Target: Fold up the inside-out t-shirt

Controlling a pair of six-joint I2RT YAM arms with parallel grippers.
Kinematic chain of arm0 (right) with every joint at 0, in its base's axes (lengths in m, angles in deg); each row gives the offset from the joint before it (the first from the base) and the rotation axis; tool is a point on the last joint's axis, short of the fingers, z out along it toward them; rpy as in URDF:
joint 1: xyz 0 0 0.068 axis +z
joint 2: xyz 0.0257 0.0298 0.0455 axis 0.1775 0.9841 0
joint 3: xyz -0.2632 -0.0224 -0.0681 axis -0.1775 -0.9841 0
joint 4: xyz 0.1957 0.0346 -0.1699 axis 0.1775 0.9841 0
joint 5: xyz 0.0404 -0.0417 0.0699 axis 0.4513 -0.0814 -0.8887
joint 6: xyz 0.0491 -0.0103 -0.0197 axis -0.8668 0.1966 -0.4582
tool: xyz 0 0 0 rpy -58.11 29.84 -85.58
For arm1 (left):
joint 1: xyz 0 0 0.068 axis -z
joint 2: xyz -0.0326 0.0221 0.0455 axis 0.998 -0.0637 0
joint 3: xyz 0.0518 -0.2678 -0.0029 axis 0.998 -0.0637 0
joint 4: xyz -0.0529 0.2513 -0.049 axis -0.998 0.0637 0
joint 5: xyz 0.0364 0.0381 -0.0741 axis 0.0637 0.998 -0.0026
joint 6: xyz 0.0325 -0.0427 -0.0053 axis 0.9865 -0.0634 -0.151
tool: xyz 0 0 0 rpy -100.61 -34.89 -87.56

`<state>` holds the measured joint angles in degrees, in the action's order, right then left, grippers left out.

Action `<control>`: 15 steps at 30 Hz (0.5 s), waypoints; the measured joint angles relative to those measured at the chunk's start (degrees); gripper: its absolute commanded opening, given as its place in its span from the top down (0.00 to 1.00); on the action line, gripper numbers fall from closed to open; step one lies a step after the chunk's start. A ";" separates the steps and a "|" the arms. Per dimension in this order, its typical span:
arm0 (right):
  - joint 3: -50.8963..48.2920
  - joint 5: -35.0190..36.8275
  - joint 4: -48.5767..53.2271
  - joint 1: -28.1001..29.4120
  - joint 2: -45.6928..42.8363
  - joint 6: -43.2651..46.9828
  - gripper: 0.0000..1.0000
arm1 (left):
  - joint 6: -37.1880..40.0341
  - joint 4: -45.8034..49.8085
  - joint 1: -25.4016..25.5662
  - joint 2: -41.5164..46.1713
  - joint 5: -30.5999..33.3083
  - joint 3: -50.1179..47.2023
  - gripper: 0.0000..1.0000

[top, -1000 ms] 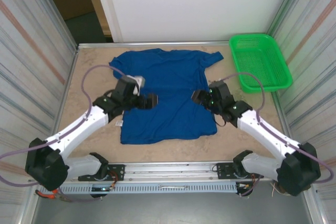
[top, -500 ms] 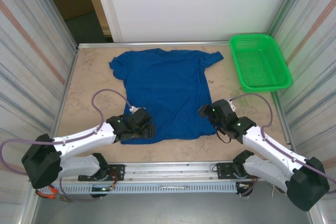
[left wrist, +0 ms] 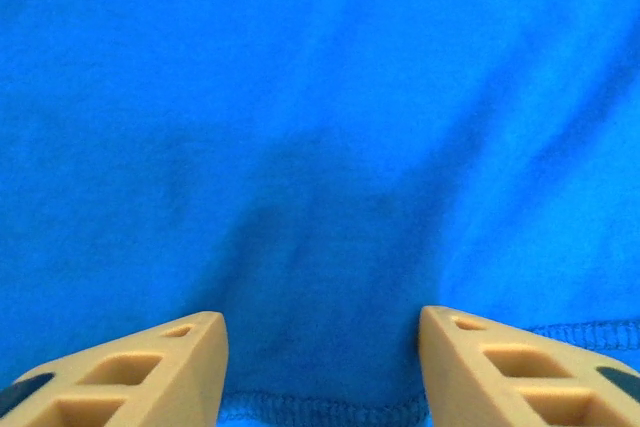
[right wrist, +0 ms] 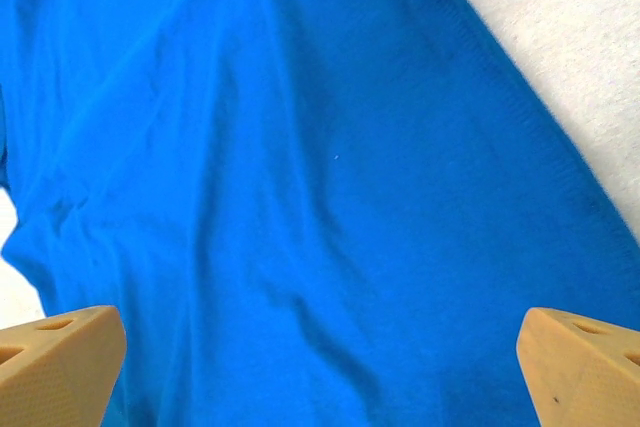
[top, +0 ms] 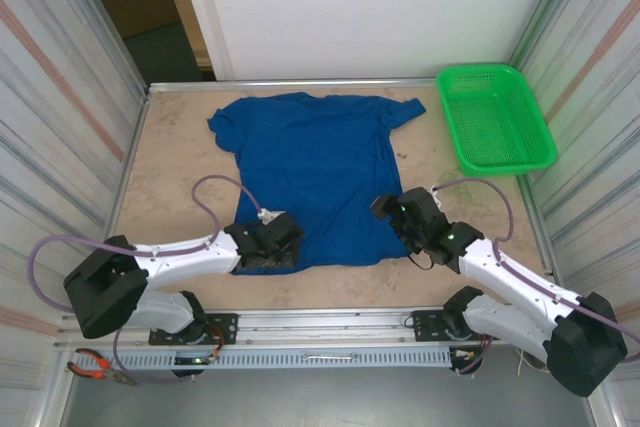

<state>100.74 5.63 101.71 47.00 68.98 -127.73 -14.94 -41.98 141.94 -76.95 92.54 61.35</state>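
Nearest the arms, the left claw (left wrist: 320,325) stands part open over the bottom hem of the blue t-shirt (top: 310,162), and the right claw (right wrist: 320,317) is wide open over the shirt's bottom right corner. The shirt lies flat on the table (top: 170,177). A green basket (top: 495,117) sits far right.

We found no text, brand, number or sign that we could read. The inside-out t-shirt (top: 315,167) showed us plain blue cloth from above, and plain cloth with a stitched hem in the wrist views, without lettering. The green mesh basket (top: 495,117) bore no legible marking. A small white patch (top: 267,214) on the left arm (top: 180,257), near its wrist, was perhaps a sticker, but it was too small for us to tell.
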 measured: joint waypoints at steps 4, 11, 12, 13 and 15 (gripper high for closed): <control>-0.02 -0.20 -0.39 1.95 0.04 -1.29 0.01 | 0.31 -0.87 0.04 -1.18 -0.20 0.02 0.57; -0.02 0.04 -1.36 5.97 0.13 -3.19 0.01 | 0.66 -1.79 0.42 -1.42 -0.59 0.09 1.00; -0.02 0.13 -1.66 6.80 0.26 -3.63 0.01 | 0.72 -1.38 0.44 -1.27 -0.61 0.26 1.00; -0.02 0.24 -1.92 7.74 0.42 -4.02 0.00 | 0.79 -0.79 0.42 -0.90 -0.63 0.59 1.00; 0.00 0.59 -2.49 9.92 0.87 -4.94 0.00 | 0.87 0.44 0.42 0.57 -0.61 1.55 1.00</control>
<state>100.74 6.22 99.22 56.92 69.85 -132.67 -14.07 -41.54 142.36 -76.38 91.92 62.90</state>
